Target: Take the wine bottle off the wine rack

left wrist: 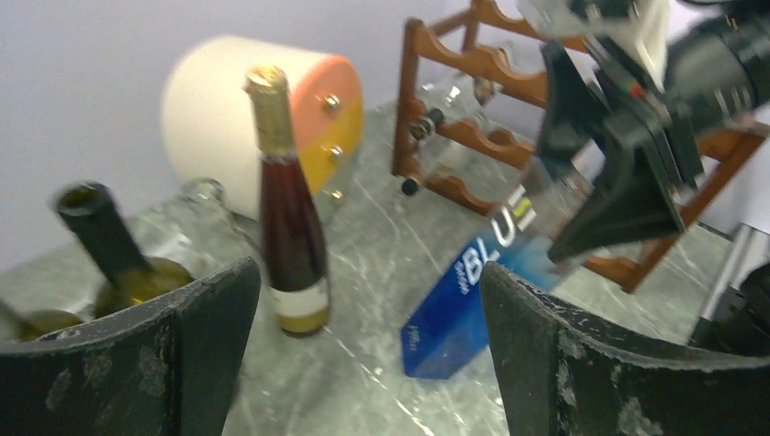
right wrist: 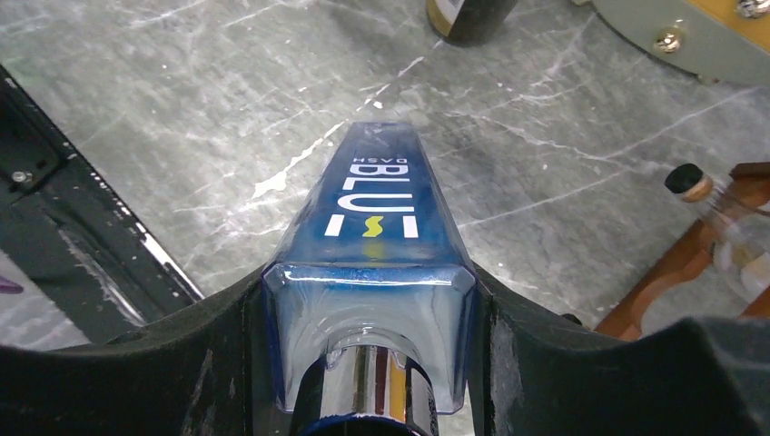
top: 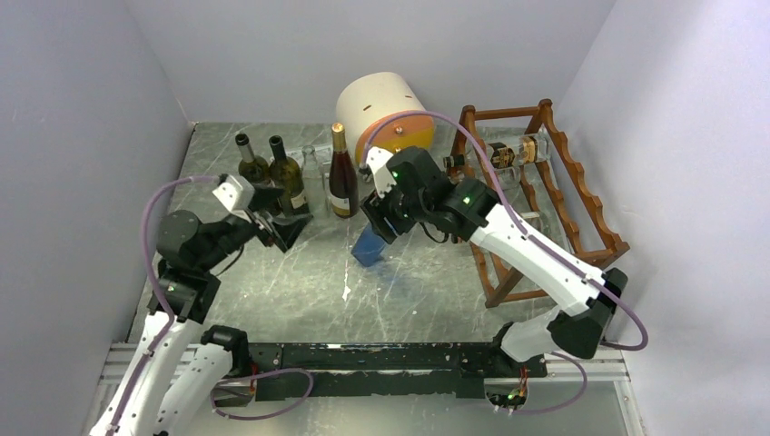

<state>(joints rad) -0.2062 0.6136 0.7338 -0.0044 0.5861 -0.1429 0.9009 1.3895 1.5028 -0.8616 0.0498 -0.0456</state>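
Two claws, both mine: right claw point(top: 378, 225) clamps the neck end of a square blue bottle point(right wrist: 377, 209), tilted, base toward the grey table point(top: 427, 291), clear of the wine rack point(top: 586, 186) beside it. Left claw point(left wrist: 368, 277) gapes wide, holding nothing.

Top view: high behind the arms point(top: 545, 263), looking down. Left wrist: low, facing the rack point(left wrist: 481, 136). Right wrist: close above the blue bottle point(right wrist: 377, 200), which all share.

blue bottle point(top: 368, 247) tilted, apart from wine rack point(top: 505, 113).
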